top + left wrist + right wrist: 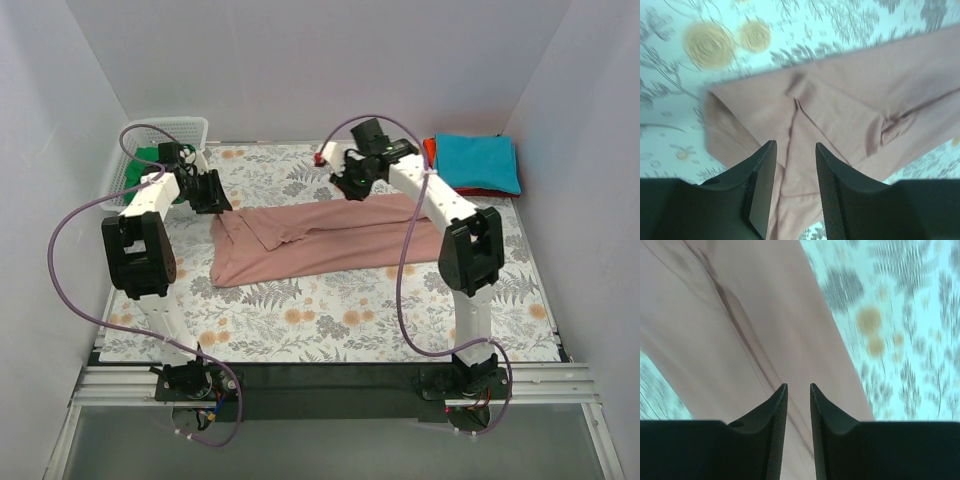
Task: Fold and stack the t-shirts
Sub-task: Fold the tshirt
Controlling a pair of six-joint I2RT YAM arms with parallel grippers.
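Spread-fingered & holding nothing, the left gripper (795, 150) is hanging just over the far-left corner of the dusty-pink tee (320, 240), where a loose flap is doubling back on the fabric. The right gripper (798, 387) is sitting over the tee's far edge nr the middle, fingers almost together w/ a slim gap. Nothing seems to be caught between them, tho that wrist view is blurred. Progress, as I'm reading it: abt halfway. The teal tee (480, 163) is lying folded on the red-orange tee (430, 150) at the far-right corner, so two are looking done & stacked. The pink one is stretching across the middle of the table cloth (330, 310) as a long, partly folded band w/ wrinkles, print not showing. It's needing more folds, then a trip to the stack. The green tee (148, 155) is lying bunched in the white mesh basket (190, 128) at the far left, unfolded. In the way: the right arm is reaching over the pink tee's right end, the basket wall is standing close behind the left gripper, & purple cables (60, 250) are looping wide off both arms, which could be snagging on a sweep. The stack is sitting close to the pink tee's right end, so the carry is looking short.
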